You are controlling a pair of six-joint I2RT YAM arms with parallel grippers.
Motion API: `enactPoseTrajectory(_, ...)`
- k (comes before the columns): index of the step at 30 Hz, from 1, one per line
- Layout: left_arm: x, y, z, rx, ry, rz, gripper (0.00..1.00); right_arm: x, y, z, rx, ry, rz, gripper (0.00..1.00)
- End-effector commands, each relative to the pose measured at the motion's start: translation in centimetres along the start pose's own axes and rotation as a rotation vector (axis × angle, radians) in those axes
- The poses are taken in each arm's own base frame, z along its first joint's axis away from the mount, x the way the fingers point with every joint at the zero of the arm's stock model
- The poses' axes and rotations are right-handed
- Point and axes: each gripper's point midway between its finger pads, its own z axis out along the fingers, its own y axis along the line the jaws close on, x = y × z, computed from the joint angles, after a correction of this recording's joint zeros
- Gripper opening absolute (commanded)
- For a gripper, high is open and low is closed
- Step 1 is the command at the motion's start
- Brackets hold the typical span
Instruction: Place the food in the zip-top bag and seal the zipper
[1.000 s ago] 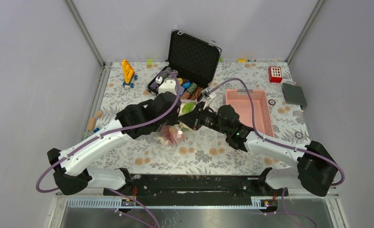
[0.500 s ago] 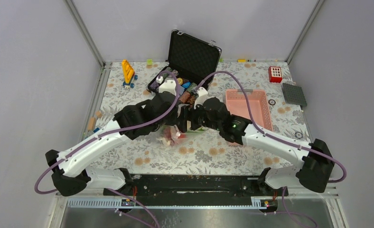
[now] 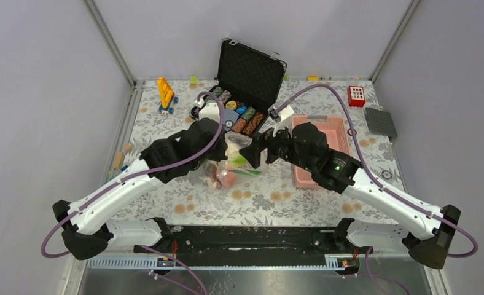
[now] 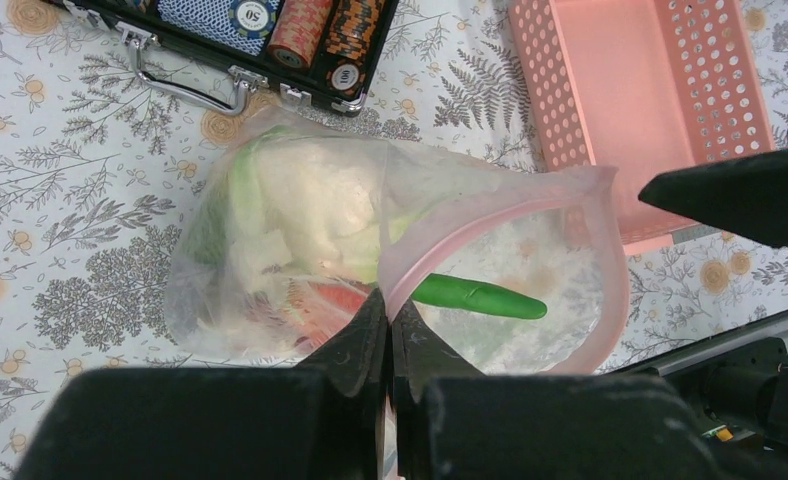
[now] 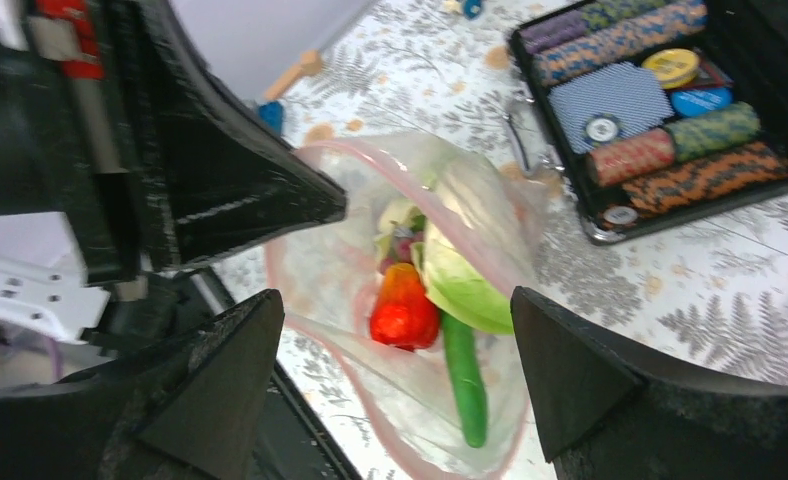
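left gripper [image 4: 390, 305]: bottom centre of its wrist view, jaws clamped tight on the bag's pink rim
zip-top bag [image 4: 195, 300]: lying mid-frame in the top view, mouth gaping open
zipper [image 4: 490, 195]: not pressed together yet
food: long green vegetable [image 4: 475, 297] and leafy pieces [image 4: 315, 205] sitting inside
right gripper [image 5: 392, 300]: hovering over the mouth, jaws spread wide, gripping nothing
step: loading's looking done to me, sealing's coming up
next move: probably pinching the strip's far side and pressing along it
pink basket [image 4: 630, 100]: sitting upper right, just beside the bag

Numeral "50" on poker chip [image 4: 247, 14], top edge of left wrist view, inside case [image 4: 315, 97]; nothing else legible.
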Motion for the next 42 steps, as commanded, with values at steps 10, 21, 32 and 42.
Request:
enactPoseTrajectory(10, -2.2, -1.7, -1.2, 0.147, -0.103, 0.041, 0.00, 5.0, -6.1, 0.8, 0.286, 0.179, -0.043, 0.71)
enactPoseTrajectory(21, -1.6, -4.9, -3.1, 0.415, -0.144, 0.180, 0.07, 0.3, -6.4, 0.0, 0.343, 0.067, -0.085, 0.00)
enactPoseTrajectory(32, -3.3, -6.7, -4.0, 0.513, -0.239, 0.250, 0.00, -1.9, -6.0, -3.2, 0.364, 0.105, -0.111, 0.07)
enactPoseTrajectory(42, -3.7, -6.5, -2.9, 0.463, -0.232, 0.248, 0.00, 3.3, -4.2, -5.2, 0.202, 0.236, -0.054, 0.80)
